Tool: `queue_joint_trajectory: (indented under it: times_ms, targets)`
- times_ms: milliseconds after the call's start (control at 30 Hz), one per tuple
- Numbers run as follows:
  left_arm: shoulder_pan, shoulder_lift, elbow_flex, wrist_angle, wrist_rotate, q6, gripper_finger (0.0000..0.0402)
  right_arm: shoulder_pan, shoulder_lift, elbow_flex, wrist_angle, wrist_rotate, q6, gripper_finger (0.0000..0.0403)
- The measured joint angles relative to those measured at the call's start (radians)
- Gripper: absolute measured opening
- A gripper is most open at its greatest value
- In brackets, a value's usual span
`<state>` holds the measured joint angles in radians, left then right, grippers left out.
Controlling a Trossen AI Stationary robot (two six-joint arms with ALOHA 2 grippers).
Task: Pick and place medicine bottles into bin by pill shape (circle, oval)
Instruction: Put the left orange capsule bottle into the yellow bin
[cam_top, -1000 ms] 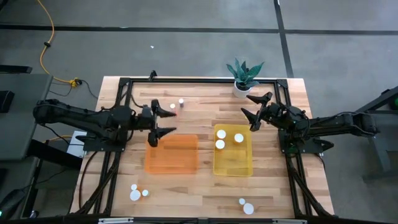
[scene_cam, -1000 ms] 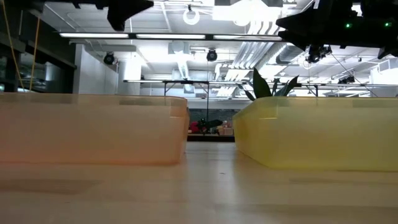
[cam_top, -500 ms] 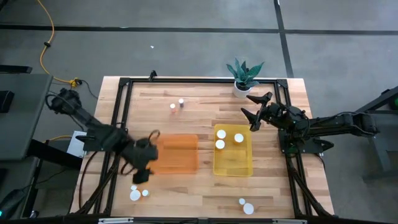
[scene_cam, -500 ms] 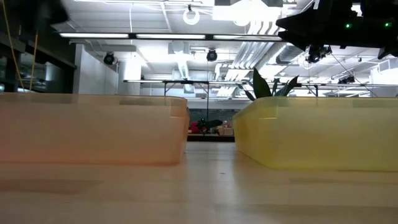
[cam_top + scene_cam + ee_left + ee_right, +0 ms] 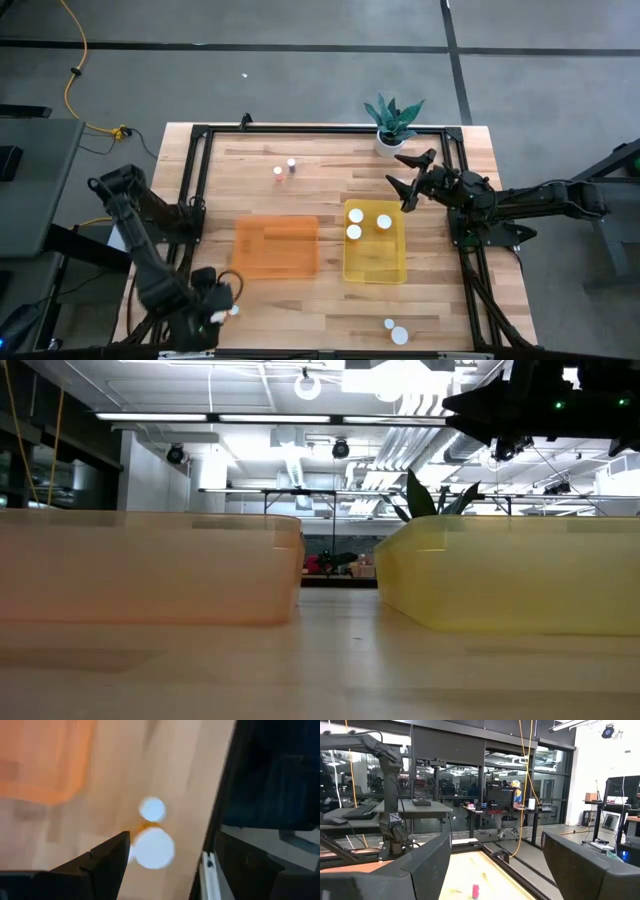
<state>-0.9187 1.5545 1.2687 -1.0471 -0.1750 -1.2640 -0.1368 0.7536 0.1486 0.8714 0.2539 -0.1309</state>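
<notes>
Your left arm has swung off the far side of the orange bin (image 5: 276, 247) and dropped to the near-left corner, so the left gripper (image 5: 214, 305) now hangs right over the little cluster of medicine bottles (image 5: 152, 840) there, jaws spread wide with nothing between them. From the left wrist view you're looking straight down on two white caps, a small one and a bigger one touching it, amber showing between them; the fingers (image 5: 107, 862) straddle that pair, which looks like the line-up for a top-down grab. Your right gripper (image 5: 405, 176) waits above the far-right corner of the yellow bin (image 5: 375, 262), jaws open too and empty, well clear of the left arm's path. Three bottles sit capped-up in the yellow bin's far end, two more stand at the table's far edge (image 5: 285, 167), and another pair rests at the near edge (image 5: 395, 331). The orange bin looks empty, so you're early in the sort, I'd say.
</notes>
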Motion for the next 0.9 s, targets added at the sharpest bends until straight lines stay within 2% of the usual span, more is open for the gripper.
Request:
queue_joint_trajectory:
  times_ms: [100, 233, 900]
  targets:
    - [-0.046, 0.049, 0.01, -0.005, 0.002, -0.067, 0.028, 0.0, 0.0, 0.0, -0.007, 0.0, 0.029, 0.0301]
    - [-0.08, 0.106, 0.01, -0.004, 0.065, -0.121, 0.028, 0.0, 0.0, 0.0, -0.017, 0.0, 0.071, 0.0301]
    - [-0.088, 0.132, 0.01, -0.032, 0.004, 0.01, 0.028, 0.0, 0.0, 0.0, -0.179, 0.0, 0.215, 0.0301]
